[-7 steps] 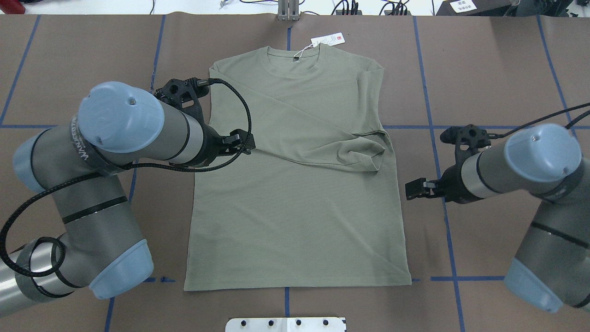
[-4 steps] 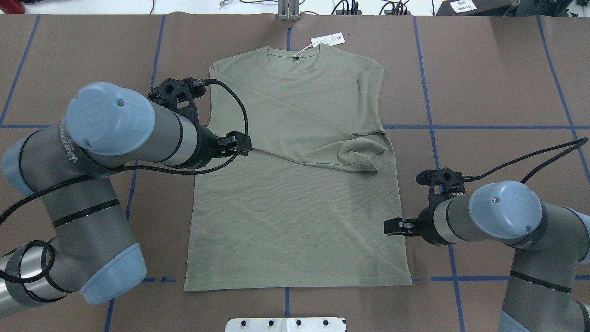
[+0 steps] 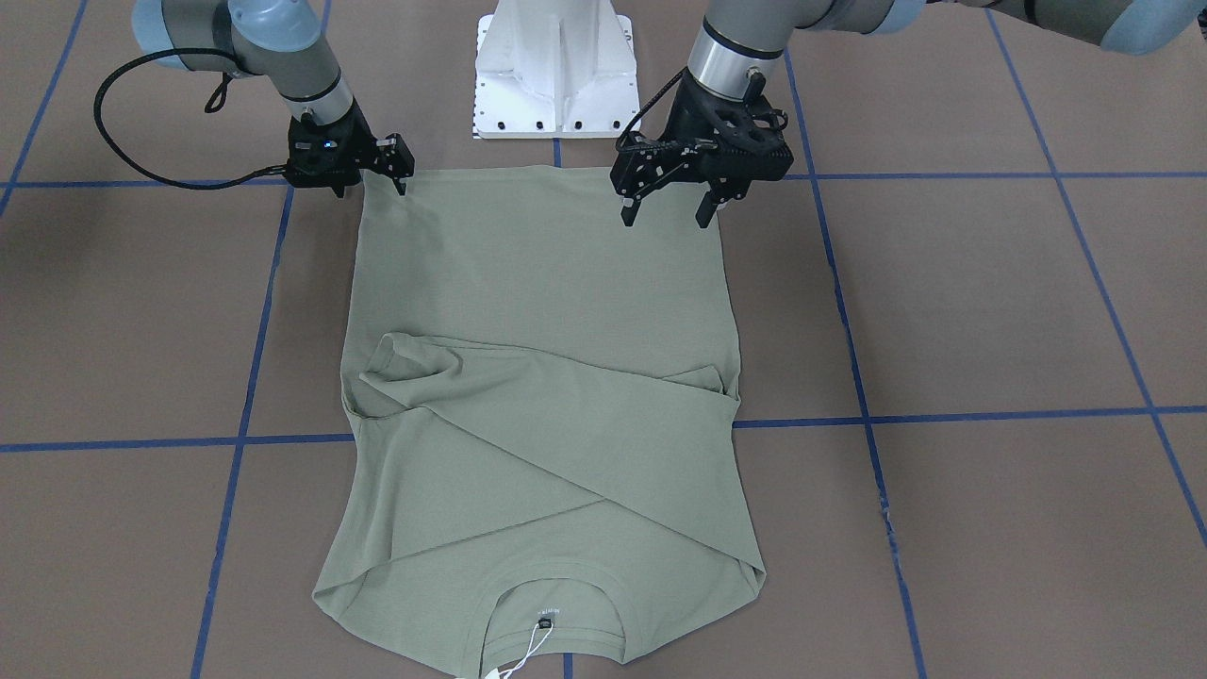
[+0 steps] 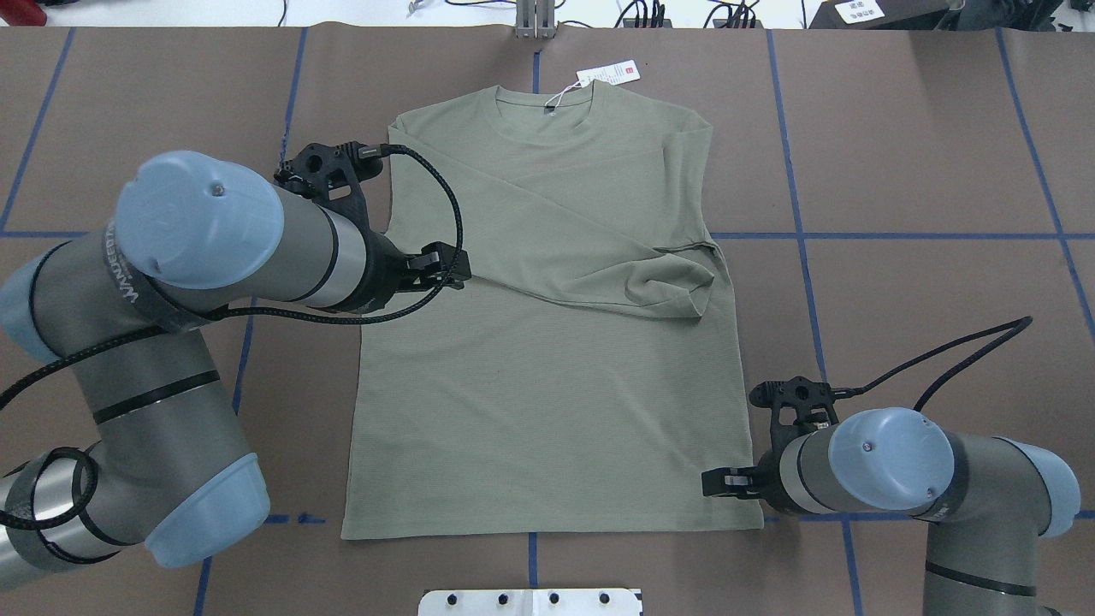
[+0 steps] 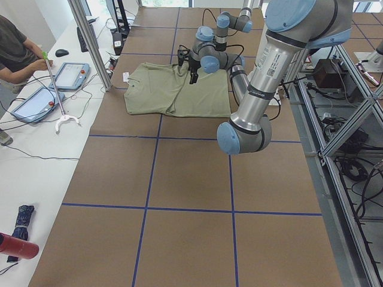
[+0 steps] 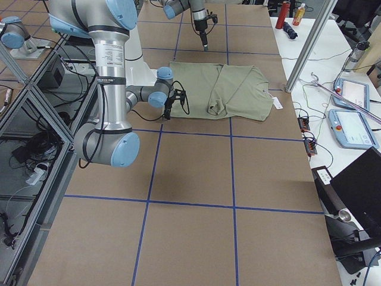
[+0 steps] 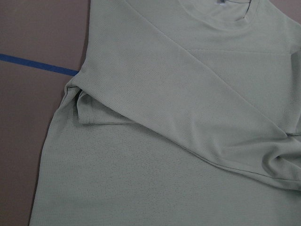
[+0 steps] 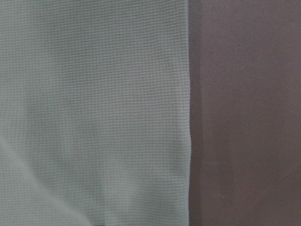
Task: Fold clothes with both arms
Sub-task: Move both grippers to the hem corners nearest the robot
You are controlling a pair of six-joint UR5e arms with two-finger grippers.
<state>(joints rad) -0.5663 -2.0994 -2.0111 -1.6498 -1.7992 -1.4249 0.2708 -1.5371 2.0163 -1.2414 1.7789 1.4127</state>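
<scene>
Though already folded in at both sleeves, not yet folded through the body: sage-green long-sleeved crew-neck shirt (image 4: 547, 411), flat in the middle of the desk (image 4: 924, 128), collar away from the robot, hem towards it, sleeves crossed over the chest, white paper hang tag (image 4: 609, 74) on a string just beyond the collar. Judged about halfway: hem-to-collar fold left to do, perhaps another after.

Black two-finger right hand (image 3: 371, 184) low at the hem corner on its own side, seemingly open, no cloth visibly pinched. Black left hand (image 3: 665, 219) spread wide and empty, raised above the shirt's left side, not yet at the hem.

Underneath, matt brown covering crossed by blue tape lines (image 4: 796, 235); white metal pedestal base (image 3: 556, 66) at the robot's edge. Alongside, a white worktop with tablet consoles (image 5: 70, 75) and a seated person (image 5: 17, 45); aluminium frame posts around.
</scene>
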